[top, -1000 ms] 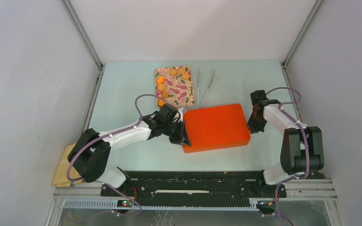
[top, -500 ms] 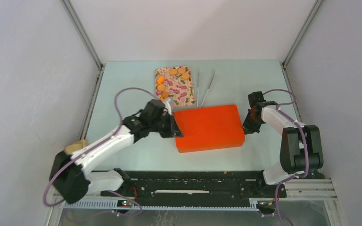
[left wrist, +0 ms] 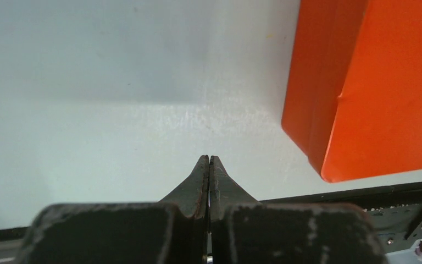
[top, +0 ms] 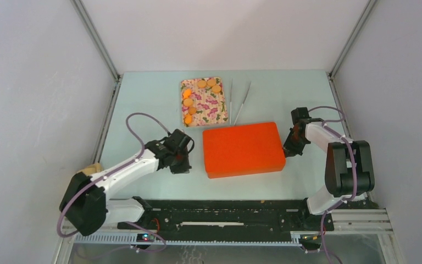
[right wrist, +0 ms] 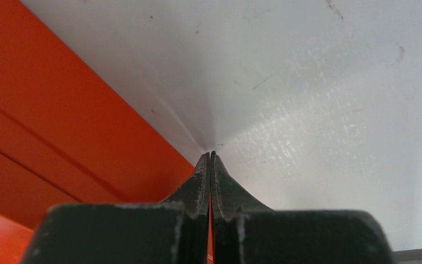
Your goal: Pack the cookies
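Your left gripper (left wrist: pixel 209 160) and right gripper (right wrist: pixel 212 155), both pressed together empty, flank the closed orange box (top: pixel 243 149) mid-desk; reaching for the cookies (top: pixel 188 102) on the floral tray (top: pixel 211 107) by the far edge could shove it.

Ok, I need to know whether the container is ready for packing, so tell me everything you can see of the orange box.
The orange box is a flat, bright orange rectangle with rounded corners, plastic by the look, closed on top; a seam runs along its side. It lies flat on the table, slightly turned, just in front of the patterned tray. The shut right gripper sits at its right edge; contact is unclear. The shut left gripper is apart, to its left.
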Motion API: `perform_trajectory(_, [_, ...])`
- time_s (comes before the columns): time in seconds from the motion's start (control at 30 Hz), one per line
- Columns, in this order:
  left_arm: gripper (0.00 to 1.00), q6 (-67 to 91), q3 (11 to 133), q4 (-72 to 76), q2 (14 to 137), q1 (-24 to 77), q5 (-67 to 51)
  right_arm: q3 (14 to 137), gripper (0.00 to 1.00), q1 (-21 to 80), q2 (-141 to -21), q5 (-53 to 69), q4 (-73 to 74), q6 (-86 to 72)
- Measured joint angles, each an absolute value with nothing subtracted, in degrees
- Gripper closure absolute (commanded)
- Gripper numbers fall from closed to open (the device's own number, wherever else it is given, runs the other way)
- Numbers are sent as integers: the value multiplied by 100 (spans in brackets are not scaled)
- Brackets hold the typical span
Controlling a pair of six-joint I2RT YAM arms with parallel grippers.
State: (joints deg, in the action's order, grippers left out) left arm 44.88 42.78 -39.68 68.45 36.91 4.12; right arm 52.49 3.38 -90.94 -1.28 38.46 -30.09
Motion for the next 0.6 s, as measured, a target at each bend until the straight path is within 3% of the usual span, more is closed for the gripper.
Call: perform_trajectory(0.6, [100,4451,4775,-2832,8462,4049,-711,5242,100,274,-9164,137,3732,-2974])
